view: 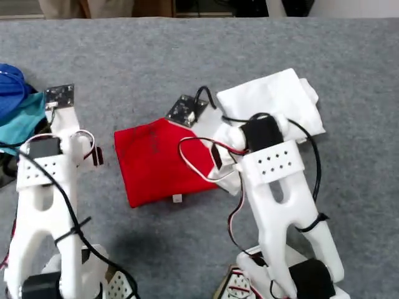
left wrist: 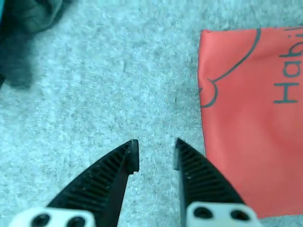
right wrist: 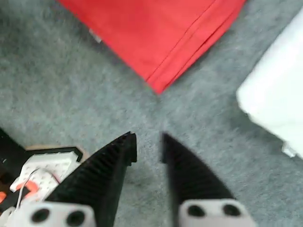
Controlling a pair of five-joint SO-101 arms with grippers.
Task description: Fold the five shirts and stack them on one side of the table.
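— Where is the red shirt (view: 159, 162)?
— Folded flat in the middle of the grey table (view: 187, 56), between the two arms.
— And the white shirt (view: 274, 99)?
— Folded too, lying beside the red one on the right arm's side and further back. The right wrist view shows a strip of bare table between the two.
— Any others?
— A bunched heap of blue and teal cloth (view: 15, 109) lies at the table's edge beside the left arm.
— What about the left gripper (left wrist: 156, 142)?
— It hangs over bare table just beside the red shirt's edge. The fingers stand a narrow gap apart and hold nothing.
— And the right gripper (right wrist: 147, 135)?
— It is over bare table near a corner of the red shirt. Its fingers are also narrowly parted and empty.
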